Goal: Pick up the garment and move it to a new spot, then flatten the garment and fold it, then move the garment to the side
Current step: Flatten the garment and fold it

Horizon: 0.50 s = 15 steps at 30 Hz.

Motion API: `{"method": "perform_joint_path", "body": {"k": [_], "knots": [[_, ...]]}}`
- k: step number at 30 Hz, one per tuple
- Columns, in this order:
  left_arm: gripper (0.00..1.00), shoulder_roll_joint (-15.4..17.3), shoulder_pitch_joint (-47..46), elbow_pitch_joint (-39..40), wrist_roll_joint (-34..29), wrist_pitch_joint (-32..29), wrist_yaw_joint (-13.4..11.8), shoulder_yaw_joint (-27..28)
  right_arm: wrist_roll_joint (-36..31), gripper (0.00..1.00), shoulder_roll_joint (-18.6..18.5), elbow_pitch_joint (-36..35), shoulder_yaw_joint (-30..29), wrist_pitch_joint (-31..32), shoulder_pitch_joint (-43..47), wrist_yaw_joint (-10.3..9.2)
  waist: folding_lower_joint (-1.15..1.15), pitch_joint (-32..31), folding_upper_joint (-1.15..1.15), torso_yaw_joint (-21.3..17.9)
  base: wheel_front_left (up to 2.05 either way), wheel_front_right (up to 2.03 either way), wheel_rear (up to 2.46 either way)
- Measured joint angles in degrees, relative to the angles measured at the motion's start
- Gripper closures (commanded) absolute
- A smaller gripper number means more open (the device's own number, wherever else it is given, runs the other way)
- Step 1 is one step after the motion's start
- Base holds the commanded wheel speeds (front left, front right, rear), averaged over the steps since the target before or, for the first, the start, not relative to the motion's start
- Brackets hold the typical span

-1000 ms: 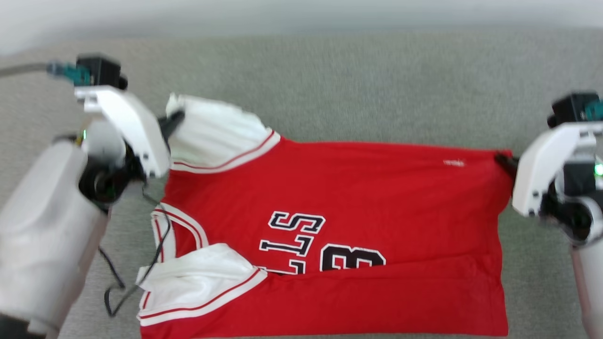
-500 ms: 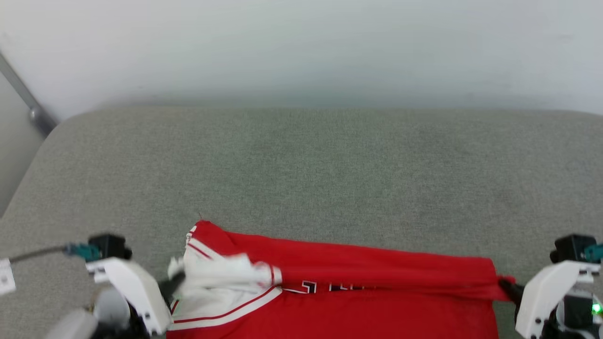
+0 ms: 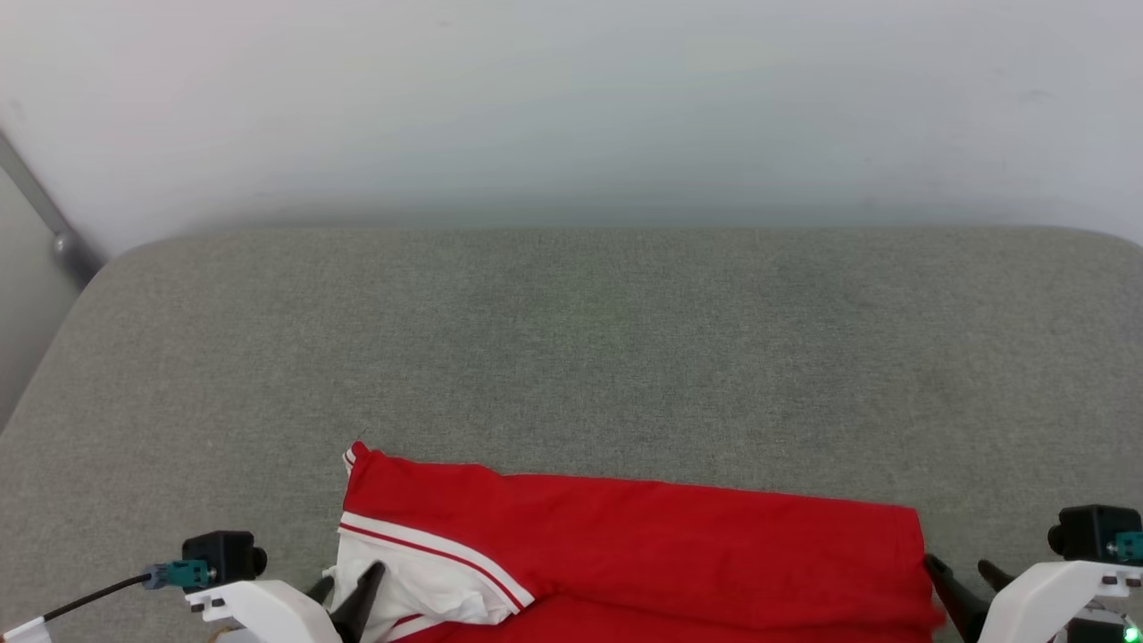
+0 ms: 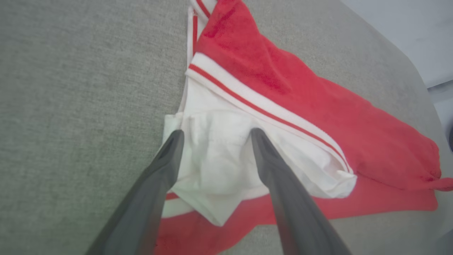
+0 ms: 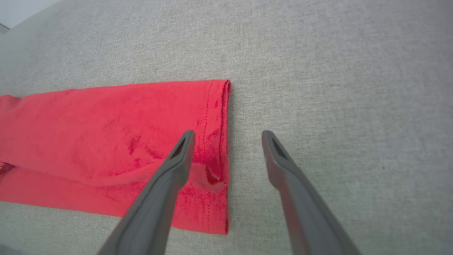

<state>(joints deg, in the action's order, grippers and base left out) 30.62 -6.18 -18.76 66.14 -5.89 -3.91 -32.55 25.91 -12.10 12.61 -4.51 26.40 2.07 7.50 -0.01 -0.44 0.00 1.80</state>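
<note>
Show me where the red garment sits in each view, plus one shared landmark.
Head view: the garment lies along the bottom edge, centre.
Left wrist view: it runs from top centre to the right edge, white sleeve between the left gripper's open fingers.
Right wrist view: its hem end covers the left half.
Shared landmark: the grey cushion beneath.
</note>
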Motion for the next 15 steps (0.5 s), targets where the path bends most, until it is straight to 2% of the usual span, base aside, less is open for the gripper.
{"method": "perform_joint_path", "body": {"k": [3, 7, 15], "knots": [[0.0, 0.1, 0.0, 2.2, -2.4, 4.2, -1.4, 0.7, 0.2, 0.0, -0.6, -4.4, -0.3, 0.2, 0.7, 0.0, 0.01, -0.5, 0.0, -0.3, 0.0, 0.0, 0.0], [0.0, 0.0, -0.1, 6.2, -5.8, 8.5, -3.8, 1.2, 0.4, 0.0, -1.8, -8.6, -2.5, 4.3, 1.1, 0.0, 0.0, -1.1, 0.0, -0.6, 0.0, 0.0, 0.0], [0.0, -1.0, -2.0, 14.2, -13.7, 17.2, -8.3, 1.3, 0.3, 0.0, -2.5, -9.0, -5.3, 19.9, -0.5, 0.0, 0.01, -0.9, 0.0, 0.7, 0.0, 0.0, 0.0]]}}
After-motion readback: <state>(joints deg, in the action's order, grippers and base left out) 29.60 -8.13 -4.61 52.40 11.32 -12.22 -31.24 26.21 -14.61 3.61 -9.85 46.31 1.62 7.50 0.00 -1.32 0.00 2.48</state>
